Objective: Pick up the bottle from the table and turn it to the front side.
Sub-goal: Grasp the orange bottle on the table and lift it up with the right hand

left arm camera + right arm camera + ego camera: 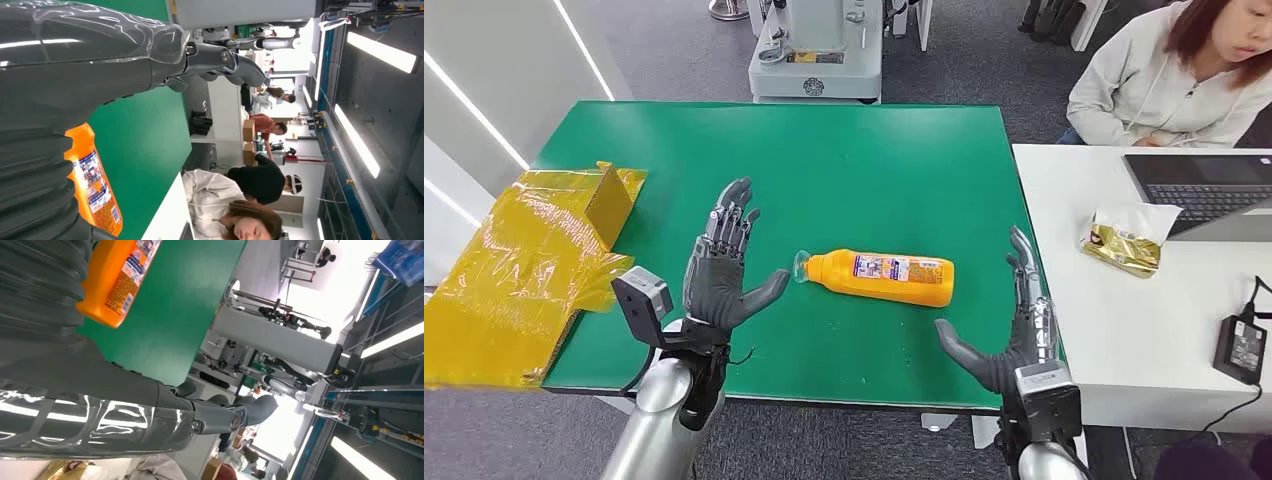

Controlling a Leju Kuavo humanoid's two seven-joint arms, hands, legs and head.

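Orange bottle [882, 277] lying on its side near the front middle of the green table [824, 160], clear cap end pointing toward the left hand [724, 275], printed label facing up. Nothing holding it, nothing stacked on it.

Left hand hovering high beside the cap end, palm turned toward the bottle, fingers [729, 215] spread wide and stretched out, thumb reaching toward the cap but well above it, far from touching. Right hand [1014, 335] out past the bottle's bottom end near the table's right edge, also spread wide, thumb angled in toward the bottle, well clear of it. Bottle sitting below and between the two palms.

Around it: crumpled yellow wrapping [519, 275] draped over the table's left edge, with a small yellow-wrapped box shape [612, 195] sticking up near the far end of it. White desk [1144, 330] butted right up against the right side of the green table, carrying a laptop [1209, 190], a gold snack bag [1124, 245] and a black power brick [1241, 345] with cable. Person in a grey hoodie [1164, 85] seated behind that desk. Grey machine base [816, 60] on the floor beyond the far edge.

Open green surface between each palm and the bottle.
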